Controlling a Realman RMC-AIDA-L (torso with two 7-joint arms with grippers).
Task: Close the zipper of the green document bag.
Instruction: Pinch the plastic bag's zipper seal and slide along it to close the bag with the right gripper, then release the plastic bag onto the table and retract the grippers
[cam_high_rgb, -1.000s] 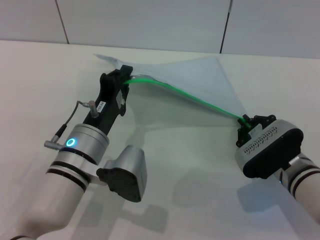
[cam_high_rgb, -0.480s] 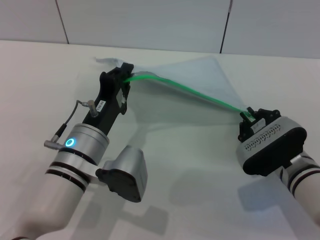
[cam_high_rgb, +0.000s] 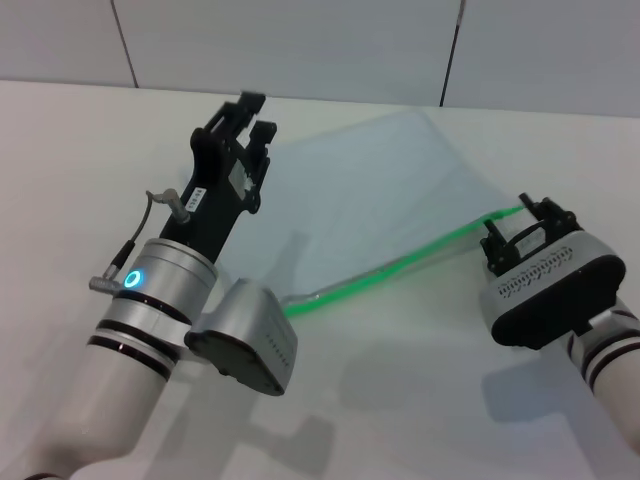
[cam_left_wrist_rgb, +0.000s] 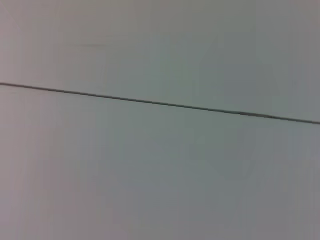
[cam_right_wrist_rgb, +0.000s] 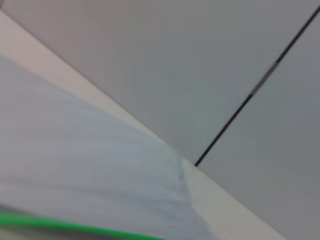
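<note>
Lying flat on the white table (cam_high_rgb: 400, 400), toward its far edge, one green document bag (cam_high_rgb: 380, 190) is seen in the head view, with one zipper (cam_high_rgb: 400, 265) running along its near long edge from behind the left arm's wrist housing to the right gripper (cam_high_rgb: 528, 222). The right gripper's fingers are seen parted at the zipper's right end; whether anything is pinched between them cannot be told, and the slider tab cannot be made out. The left gripper (cam_high_rgb: 252, 112) is raised above the bag's far-left corner, its two fingers spread a little way with nothing held between them — the bag is not touched by it.

Only a pale wall crossed by one dark seam is shown in the left wrist view; neither bag nor fingers are seen.

One stretch of the translucent bag and one green strip at its edge are shown in the right wrist view, with the table's far edge and the wall behind.

The strip looks like a single unbroken line, so the closing is judged largely or wholly done — though the part hidden behind the left arm cannot be checked.
</note>
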